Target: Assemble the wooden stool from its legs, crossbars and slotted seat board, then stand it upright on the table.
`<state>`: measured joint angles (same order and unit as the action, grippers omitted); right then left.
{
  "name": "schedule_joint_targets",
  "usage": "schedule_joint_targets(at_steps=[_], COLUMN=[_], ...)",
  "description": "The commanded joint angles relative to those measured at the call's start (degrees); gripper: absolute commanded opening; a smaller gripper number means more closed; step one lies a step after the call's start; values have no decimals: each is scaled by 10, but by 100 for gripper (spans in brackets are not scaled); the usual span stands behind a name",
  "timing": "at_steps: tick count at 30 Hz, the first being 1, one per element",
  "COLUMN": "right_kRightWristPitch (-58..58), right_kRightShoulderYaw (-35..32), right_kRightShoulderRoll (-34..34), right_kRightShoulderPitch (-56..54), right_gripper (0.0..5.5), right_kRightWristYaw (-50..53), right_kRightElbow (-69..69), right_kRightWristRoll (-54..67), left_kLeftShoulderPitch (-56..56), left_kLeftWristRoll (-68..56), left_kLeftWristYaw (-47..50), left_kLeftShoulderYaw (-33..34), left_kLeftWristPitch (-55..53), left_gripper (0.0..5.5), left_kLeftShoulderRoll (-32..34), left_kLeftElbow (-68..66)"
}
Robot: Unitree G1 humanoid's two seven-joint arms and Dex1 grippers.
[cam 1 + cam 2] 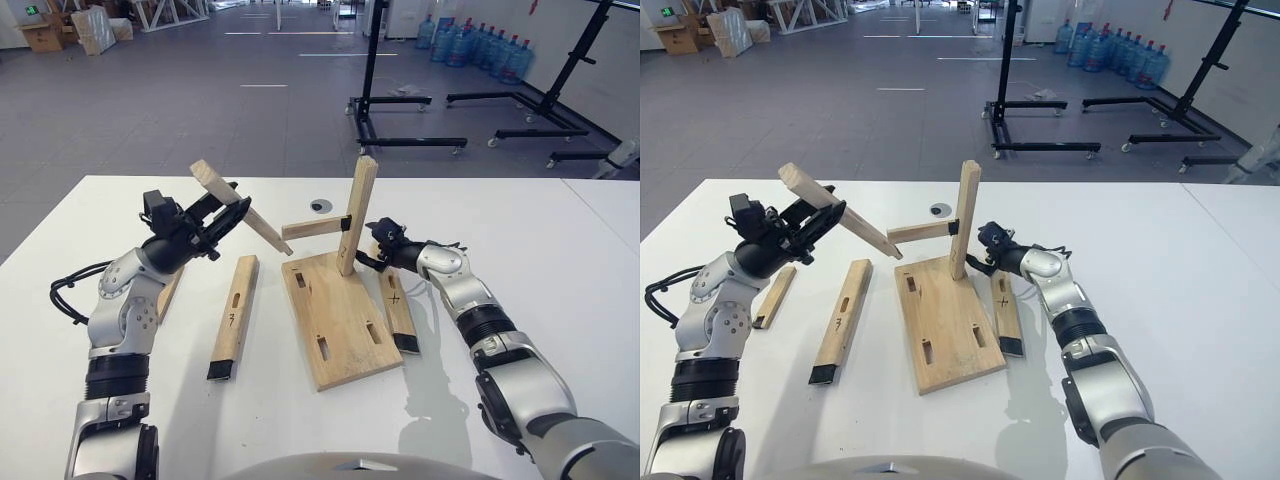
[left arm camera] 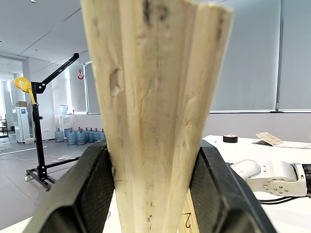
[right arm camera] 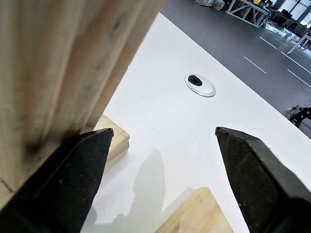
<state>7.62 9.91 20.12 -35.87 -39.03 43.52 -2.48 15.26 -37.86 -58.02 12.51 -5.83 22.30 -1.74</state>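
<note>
seat board (image 1: pixel 340 335) is fitted with one leg (image 1: pixel 360 200) and crossbar (image 1: pixel 312 229); another leg (image 1: pixel 262 230) is clamped by left pincer (image 1: pixel 225 208); right pincer (image 1: pixel 365 245) is spread wide.

Head stereo above table (image 1: pixel 560 260); wrists close-up

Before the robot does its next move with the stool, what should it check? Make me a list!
1. Left gripper grips the held leg: ok, shut on it.
2. Upright leg stands on the board: ok.
3. Crossbar sticks out sideways from the upright leg: ok.
4. Right gripper clamps the upright leg: not ok, it is open beside it.
5. Held leg meets the crossbar's free end: cannot tell.
6. Board's other slots are free: ok.
</note>
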Motion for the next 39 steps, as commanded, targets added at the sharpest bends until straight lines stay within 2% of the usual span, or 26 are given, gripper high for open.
schedule_joint_targets(at_steps=[1, 5, 13, 20, 25, 39], right_kRightWristPitch=[-2, 1, 8, 9, 10, 3], right_kRightShoulderYaw=[-5, -15, -28, -32, -31, -20], right_kRightShoulderRoll=[13, 23, 38, 38, 40, 33], right_kRightShoulderPitch=[11, 13, -8, 1, 3, 21], right_gripper=[388, 388, 388, 388, 388, 388], right_kRightWristYaw=[-4, 8, -2, -7, -5, -5], right_kRightElbow=[-12, -17, -15, -27, -26, -49], right_kRightWristRoll=[-5, -6, 0, 0, -4, -9], left_kLeftShoulderPitch=[-34, -29, 55, 71, 68, 72], left_kLeftWristRoll=[-13, -12, 21, 67, 82, 83], left_kLeftWristYaw=[-5, -15, -57, -89, -97, -111], left_kLeftShoulderYaw=[-1, -7, -34, -65, -86, -114], left_kLeftWristPitch=[-25, -31, -2, 5, 8, -60], left_gripper=[204, 204, 204, 202, 202, 201], left_kLeftShoulderRoll=[15, 17, 3, 22, 23, 94], left_kLeftElbow=[47, 40, -92, -143, -137, -51])
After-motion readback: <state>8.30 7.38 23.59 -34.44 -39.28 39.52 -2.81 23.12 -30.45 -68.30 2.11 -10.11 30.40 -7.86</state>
